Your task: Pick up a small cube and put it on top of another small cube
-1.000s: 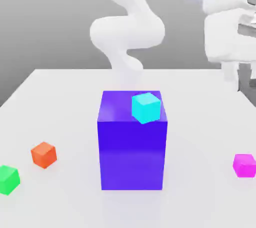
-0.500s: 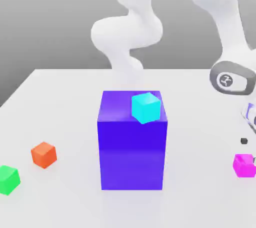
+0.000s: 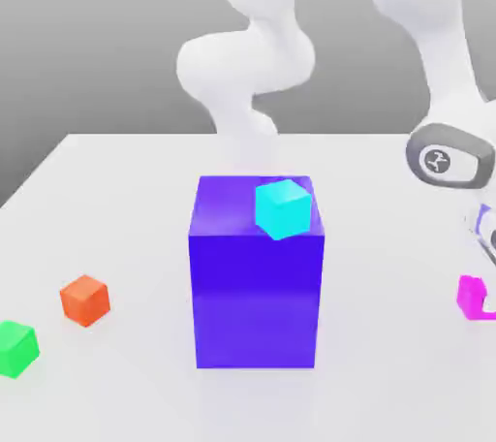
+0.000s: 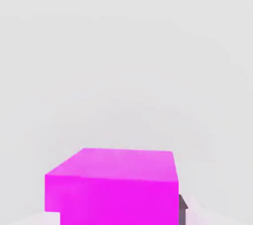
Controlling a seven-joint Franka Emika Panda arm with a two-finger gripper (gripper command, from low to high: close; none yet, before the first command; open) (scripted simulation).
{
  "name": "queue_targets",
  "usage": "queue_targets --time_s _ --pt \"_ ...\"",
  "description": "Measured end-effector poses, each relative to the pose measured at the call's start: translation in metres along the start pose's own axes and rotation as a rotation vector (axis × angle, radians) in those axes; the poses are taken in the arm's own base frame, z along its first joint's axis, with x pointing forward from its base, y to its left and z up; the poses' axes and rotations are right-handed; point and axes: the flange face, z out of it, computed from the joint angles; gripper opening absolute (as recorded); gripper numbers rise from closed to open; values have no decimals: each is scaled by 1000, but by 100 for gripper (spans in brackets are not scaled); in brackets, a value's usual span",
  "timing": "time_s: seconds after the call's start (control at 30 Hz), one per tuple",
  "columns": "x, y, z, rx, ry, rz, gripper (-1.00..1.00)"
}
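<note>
Exterior view: a white, jointed Franka arm [image 3: 254,62] rose behind a white tabletop [image 3: 126,188] and reached down at the exterior view's right edge, where its wrist housing [image 3: 448,154] hung low over the table. A large, glossy blue-violet block [image 3: 256,270] stood near the middle of the table, and a small cyan cube [image 3: 283,207] rested on its top face, toward the exterior view's right and front corner. A small orange cube [image 3: 84,299] lay on the table to the exterior view's left of the block; a small green cube [image 3: 17,349] lay nearer the left edge, apart from the orange one. A small magenta cube [image 3: 473,297] sat at the exterior view's right edge, directly below the wrist housing and partly cut off by the frame.

Hand view: the magenta cube [image 4: 116,187] appeared close to the camera, with its flat top face and one side face showing against the pale table. A dark finger [image 4: 183,208] sat just beside one side of the cube. Whether the fingers were spread or clamped on the cube could not be told.
</note>
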Motion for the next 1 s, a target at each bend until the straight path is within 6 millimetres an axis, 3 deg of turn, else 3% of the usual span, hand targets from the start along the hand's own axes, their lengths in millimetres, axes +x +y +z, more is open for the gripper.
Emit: queue_targets --time_s 0.1,0.17,0.3,0.43,0.6,0.73,0.8,0.87,0.9,1.0 --pt "18 96 -25 6 39 191 -100" --pt "13 153 -33 4 47 289 -100" --pt "-20 253 -43 -5 53 456 -100" --pt "-71 337 -52 -12 57 610 -100" --pt "-163 426 -65 -20 66 813 -100" --pt "-275 484 -65 -25 41 998 -100" --pt "-331 506 -50 -24 14 1072 -100" --pt "-378 523 -16 -24 -9 1133 -100" --pt "-389 525 -1 -23 -15 1146 100" --pt "-389 525 -1 -23 -15 1146 100"
